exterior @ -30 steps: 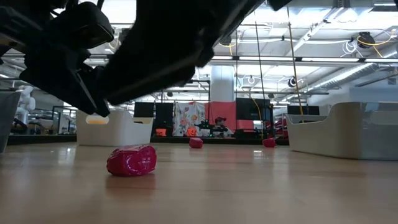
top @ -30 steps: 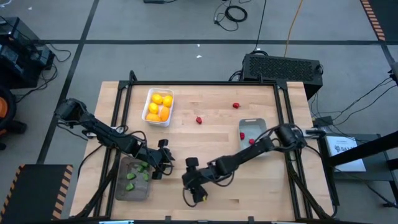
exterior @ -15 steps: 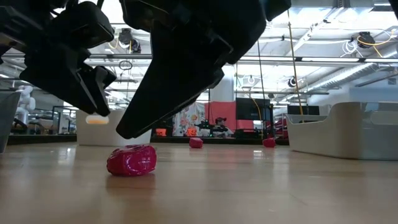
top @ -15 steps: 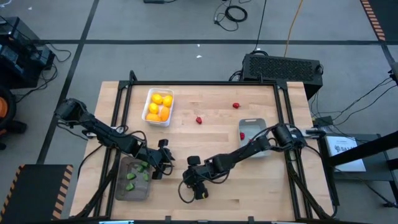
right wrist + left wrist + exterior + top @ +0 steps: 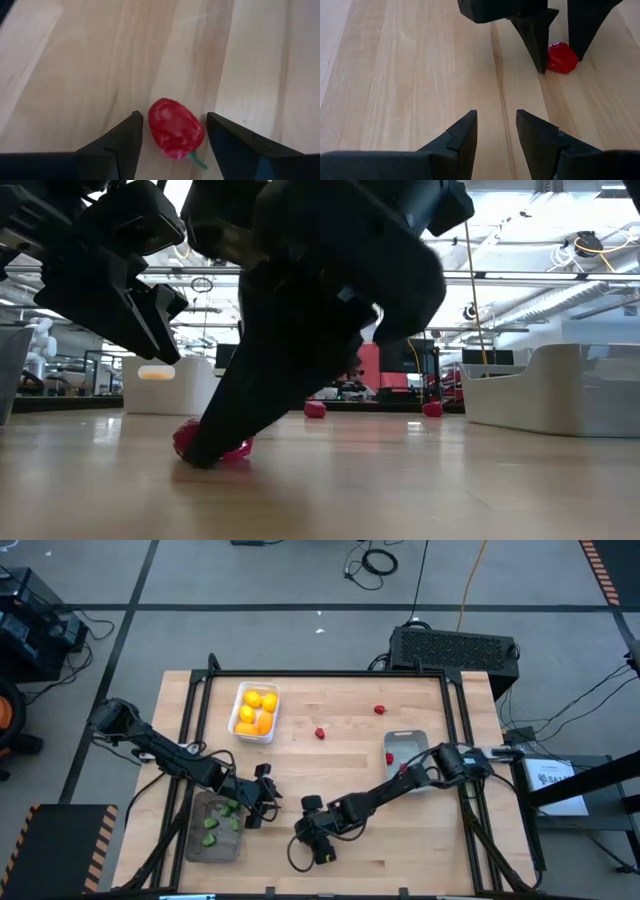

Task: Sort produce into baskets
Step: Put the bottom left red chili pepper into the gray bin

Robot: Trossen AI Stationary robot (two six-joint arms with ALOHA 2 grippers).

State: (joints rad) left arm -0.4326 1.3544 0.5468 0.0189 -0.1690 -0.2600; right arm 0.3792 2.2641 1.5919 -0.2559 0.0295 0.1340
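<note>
A red piece (image 5: 176,127) lies on the wooden table; it also shows in the low view (image 5: 238,447) and the left wrist view (image 5: 562,57). My right gripper (image 5: 175,122) is open and down at the table, one finger on either side of the piece with small gaps. From above, my right gripper (image 5: 316,838) hides the piece. My left gripper (image 5: 495,130) is open and empty, beside the darker grey basket (image 5: 196,840) of green pieces. The white basket (image 5: 240,697) holds yellow and orange fruits. The light grey basket (image 5: 418,736) holds red pieces.
Two more red pieces lie loose on the table, one (image 5: 320,732) near the middle and one (image 5: 380,710) farther back. My left gripper (image 5: 268,800) hovers close to my right gripper. Bare wood lies along the near edge at the right.
My right gripper has come down to the table over the red piece, so that its open fingers now stand on either side of it. The piece has stayed where it was.
</note>
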